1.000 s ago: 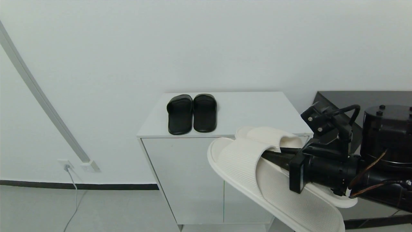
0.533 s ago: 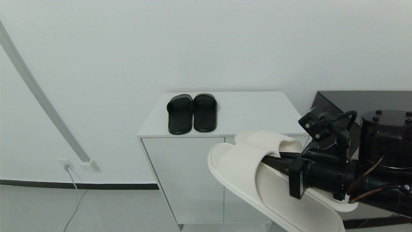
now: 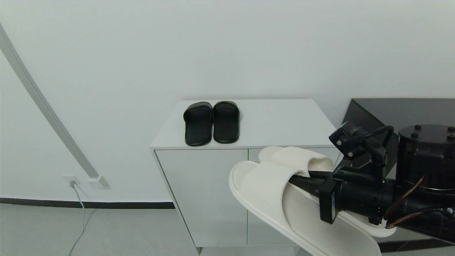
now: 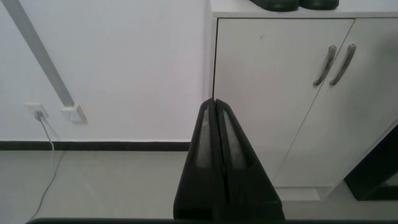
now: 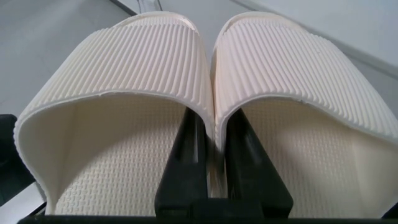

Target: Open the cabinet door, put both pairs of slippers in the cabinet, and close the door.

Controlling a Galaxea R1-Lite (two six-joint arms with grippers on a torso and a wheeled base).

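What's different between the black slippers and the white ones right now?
The black slippers rest flat on the cabinet top; the white slippers hang tilted in the air, pinched by the right hand. The black straps look smooth, the white straps ribbed. Both pairs sit side by side, outside the closed cabinet.

Fingertips of the right gripper (image 5: 214, 149) are being hidden under straps of the white slippers (image 5: 137, 81). The black slippers (image 4: 277, 5) are being cut off by the left wrist view's edge.

text: none legible | labels: none | numbers: none
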